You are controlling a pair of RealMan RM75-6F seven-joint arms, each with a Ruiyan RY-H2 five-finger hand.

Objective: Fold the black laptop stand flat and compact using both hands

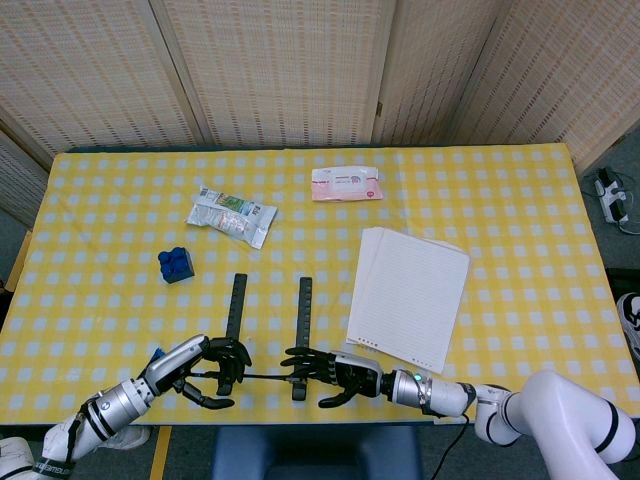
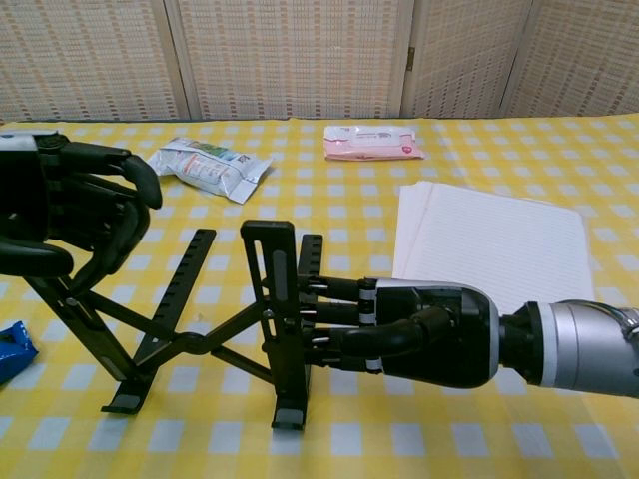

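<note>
Behind laptop stand [image 2: 215, 334]: pink pack [image 2: 372, 143], text unreadable.

Table [image 1: 520, 200] with yellow-and-white checked cloth, fills most of head view. Behind table, folding screen [image 1: 280, 70] of woven beige panels with pale frames; small hinge visible on one frame in chest view. Grey floor [image 1: 610, 150] at right of table, with white cables and plug [image 1: 612, 195] lying there. Light even, soft, no strong shadows.

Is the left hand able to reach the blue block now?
Probably not at once: the left hand grips the laptop stand. The blue block lies apart, farther up the table, with nothing between them.
</note>
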